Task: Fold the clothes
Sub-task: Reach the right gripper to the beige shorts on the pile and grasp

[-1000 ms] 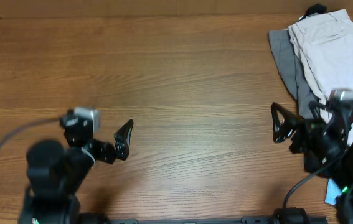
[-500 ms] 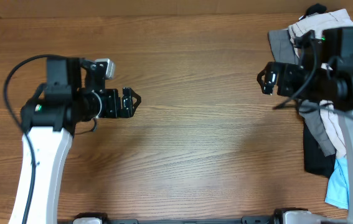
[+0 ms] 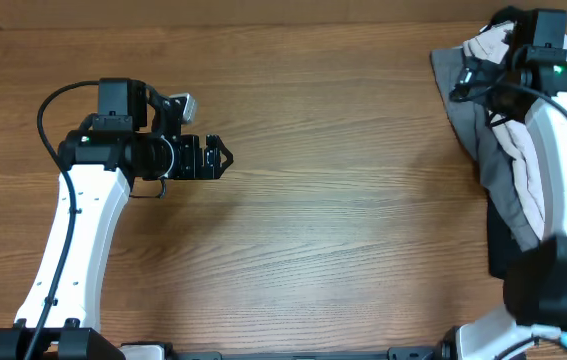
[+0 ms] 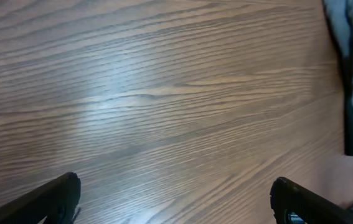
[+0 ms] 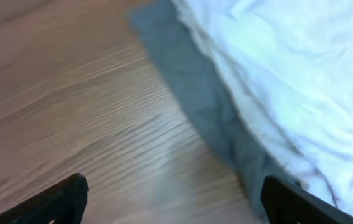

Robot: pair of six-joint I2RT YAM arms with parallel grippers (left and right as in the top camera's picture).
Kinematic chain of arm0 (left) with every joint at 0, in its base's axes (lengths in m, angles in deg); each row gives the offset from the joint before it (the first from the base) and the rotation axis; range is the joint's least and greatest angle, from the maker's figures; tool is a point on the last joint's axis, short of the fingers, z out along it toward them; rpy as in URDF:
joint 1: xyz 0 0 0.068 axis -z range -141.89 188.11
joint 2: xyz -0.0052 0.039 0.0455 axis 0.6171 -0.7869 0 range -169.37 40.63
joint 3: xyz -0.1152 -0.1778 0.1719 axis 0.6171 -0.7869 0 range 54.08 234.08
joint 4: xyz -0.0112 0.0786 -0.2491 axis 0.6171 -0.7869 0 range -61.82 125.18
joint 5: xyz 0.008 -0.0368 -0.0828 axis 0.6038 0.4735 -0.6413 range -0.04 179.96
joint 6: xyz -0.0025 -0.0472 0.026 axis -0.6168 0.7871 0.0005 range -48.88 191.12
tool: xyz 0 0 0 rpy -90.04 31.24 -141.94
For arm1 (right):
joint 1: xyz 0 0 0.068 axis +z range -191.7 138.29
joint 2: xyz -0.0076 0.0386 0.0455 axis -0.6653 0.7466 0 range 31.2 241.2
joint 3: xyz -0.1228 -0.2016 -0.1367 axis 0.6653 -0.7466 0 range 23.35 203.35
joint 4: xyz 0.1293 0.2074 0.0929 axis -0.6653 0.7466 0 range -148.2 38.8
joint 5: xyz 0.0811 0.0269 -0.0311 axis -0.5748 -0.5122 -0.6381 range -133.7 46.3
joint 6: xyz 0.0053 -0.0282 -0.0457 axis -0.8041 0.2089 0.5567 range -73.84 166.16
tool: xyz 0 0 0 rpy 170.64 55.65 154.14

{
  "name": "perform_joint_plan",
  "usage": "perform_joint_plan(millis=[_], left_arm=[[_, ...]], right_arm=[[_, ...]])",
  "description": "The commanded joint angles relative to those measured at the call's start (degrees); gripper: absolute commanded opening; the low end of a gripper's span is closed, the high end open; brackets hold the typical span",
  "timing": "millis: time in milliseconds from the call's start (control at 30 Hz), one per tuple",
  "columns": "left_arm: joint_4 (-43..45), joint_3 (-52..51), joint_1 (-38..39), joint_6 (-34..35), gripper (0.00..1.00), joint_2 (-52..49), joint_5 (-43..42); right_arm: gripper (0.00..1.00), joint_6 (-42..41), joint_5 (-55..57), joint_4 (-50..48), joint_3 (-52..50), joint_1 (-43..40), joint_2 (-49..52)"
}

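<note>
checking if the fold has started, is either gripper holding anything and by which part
Nothing is held. The left gripper hangs open over the table; the right gripper is open above the shorts and grey garment, gripping neither.

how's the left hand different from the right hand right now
The left hand hangs over bare table, well away from any cloth. The right hand is at the edge of the grey garment, which lies under the beige shorts. The left hand is left of the table's middle, while the right hand is near the far right corner. Both are open and hold nothing.
</note>
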Motion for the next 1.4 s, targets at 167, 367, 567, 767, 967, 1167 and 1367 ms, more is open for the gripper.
perform_joint_plan(millis=[167,367,567,767,967,1167,1367], left_arm=[[0.8,1.1,6.1,-1.6,0.99,-0.2,8.5],[1.1,1.1,11.3,-1.4,1.0,-0.2,16.2],[3.7,1.1,12.8,0.6,1.0,-0.2,17.4],[4.0,1.1,12.8,0.6,1.0,-0.3,18.2],[4.8,1.1,12.8,0.6,0.99,-0.3,19.0],[5.4,1.1,12.8,0.6,0.99,-0.3,19.0],[6.9,1.1,12.8,0.6,0.96,-0.3,20.2]], right_arm=[[0.91,-0.2,1.6,-3.5,1.5,-8.0,9.1],[0.88,4.0,-0.3,-7.0,1.5,-10.5,11.4],[0.84,6.9,-0.7,-12.1,1.5,-10.8,15.7],[0.74,7.3,-0.8,-15.5,1.5,-11.6,17.5],[0.56,7.3,-0.8,-16.7,1.5,-11.7,19.9],[0.2,7.3,-0.8,-16.9,1.5,-11.7,21.5],[0.04,7.0,-1.0,-13.2,6.0,-11.7,21.0]])
